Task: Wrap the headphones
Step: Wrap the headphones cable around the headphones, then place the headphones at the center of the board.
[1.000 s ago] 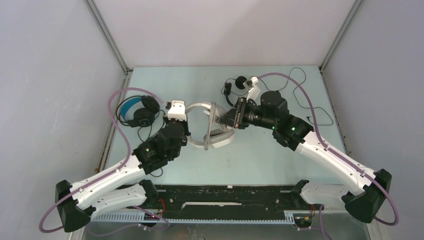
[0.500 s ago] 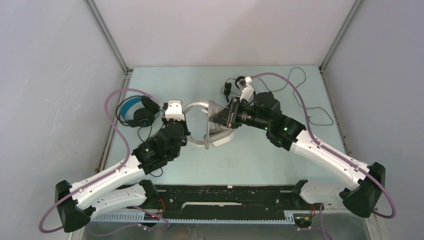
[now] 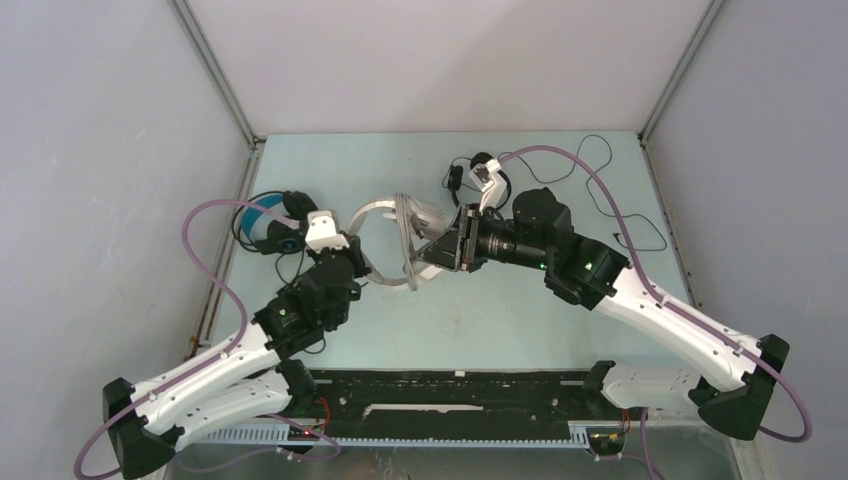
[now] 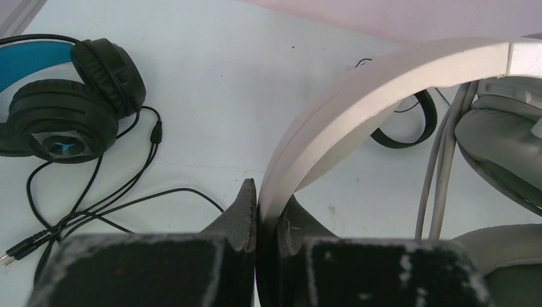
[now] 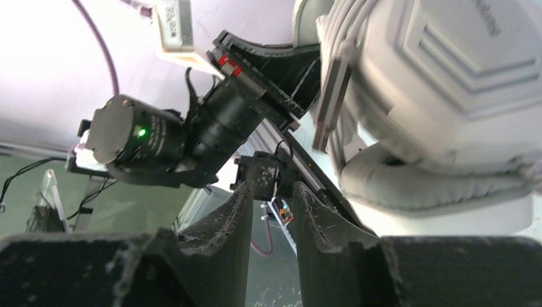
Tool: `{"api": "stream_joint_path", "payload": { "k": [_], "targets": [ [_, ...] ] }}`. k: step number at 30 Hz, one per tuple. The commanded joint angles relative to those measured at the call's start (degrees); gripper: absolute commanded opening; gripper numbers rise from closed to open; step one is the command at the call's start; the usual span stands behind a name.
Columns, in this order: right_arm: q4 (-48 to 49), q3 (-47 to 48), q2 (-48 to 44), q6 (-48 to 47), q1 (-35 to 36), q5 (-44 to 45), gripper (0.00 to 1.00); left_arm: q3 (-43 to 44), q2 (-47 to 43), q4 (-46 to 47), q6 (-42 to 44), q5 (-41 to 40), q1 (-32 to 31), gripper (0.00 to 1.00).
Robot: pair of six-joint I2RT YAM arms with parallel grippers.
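Two claws at the white headset (image 3: 405, 238), lifted mid-tabletop (image 3: 330, 160). Left claw (image 4: 268, 211) pinched shut on headband (image 4: 358, 83), prob. to steady it for winding the grey cable (image 4: 441, 160). Right claw (image 5: 271, 204) slightly apart, empty, beside the earcup (image 5: 447, 77).

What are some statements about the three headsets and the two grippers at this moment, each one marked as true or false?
1. The left gripper is clamped on the headband of the white headset. True.
2. The black headset with blue lining is held in a gripper. False: it lies on the table, with no gripper on it.
3. Strands of grey cable run beside the white headset's ear cushion. True.
4. The right gripper is closed on the white ear cup. False: its jaws stand apart with nothing between them, and the ear cup is beside them.
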Motion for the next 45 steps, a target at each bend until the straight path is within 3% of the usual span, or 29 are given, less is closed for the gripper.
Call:
{"api": "stream_joint_path", "payload": {
  "k": [1,6,14,17,27,45],
  "targets": [
    [-0.2,2.5,-0.9,-1.3,0.1,-3.7,0.33,-0.6,-1.8,11.6,-5.1,-2.2,0.1,0.00],
    [-1.9,4.1,-2.6,-3.4,0.1,-4.1,0.32,-2.2,-2.7,16.5,-2.7,-1.1,0.1,0.00],
    [-4.2,11.7,-4.6,-10.3,0.2,5.1,0.37,-3.6,-3.0,19.4,1.0,-0.1,0.1,0.00],
    [-6.1,14.9,-2.4,-12.8,0.4,7.3,0.42,-4.0,-3.4,19.4,1.0,0.2,0.1,0.00],
    [-10.7,23.1,7.6,-19.7,3.6,13.0,0.41,-2.9,-2.5,18.4,2.5,0.9,0.1,0.00],
    [-4.3,17.7,10.0,-23.0,2.9,17.4,0.35,-2.9,-1.9,17.8,1.5,1.4,0.1,0.00]
  ]
}}
